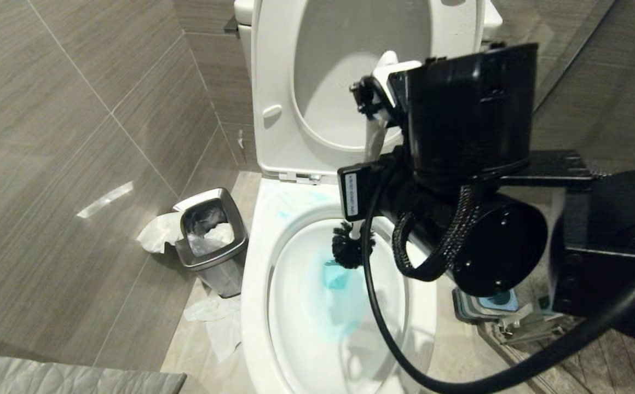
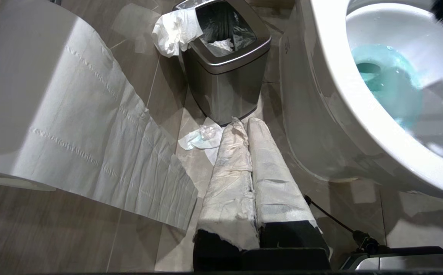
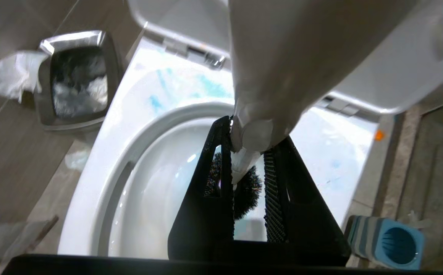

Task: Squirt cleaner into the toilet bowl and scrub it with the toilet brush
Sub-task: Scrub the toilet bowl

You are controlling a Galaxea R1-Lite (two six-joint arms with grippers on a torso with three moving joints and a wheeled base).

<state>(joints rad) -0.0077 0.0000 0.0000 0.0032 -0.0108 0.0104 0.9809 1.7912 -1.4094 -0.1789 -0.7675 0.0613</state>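
- The cleaner (image 1: 335,279) is already in the toilet bowl (image 1: 257,284): a turquoise pool sits at the bottom, with blue smears on the rim at 12 o'clock, by the hinges.
- The scrubbing looks under way or just starting, judging by the brush's place; no view shows how much of the bowl is scrubbed.
- The right gripper (image 3: 249,168) is nearly closed, its jaws clamped on the white handle of the brush (image 1: 352,247), above the bowl.
- The dark bristle head hangs inside the bowl at about 12 o'clock of the basin, just above the pool; contact with the porcelain cannot be judged.
- The left gripper (image 2: 250,168) is closed and holds nothing; it is wrapped in white tissue and parked low, beside the bowl's outer wall.
- The right wrist view shows the grip on the handle and the blue-striped holder (image 3: 387,240) on the floor, well apart from the brush.
- The left wrist view alone shows the paper roll (image 2: 34,95) and the bin (image 2: 225,65) from close by.
- The head view shows the raised lid (image 1: 273,82).
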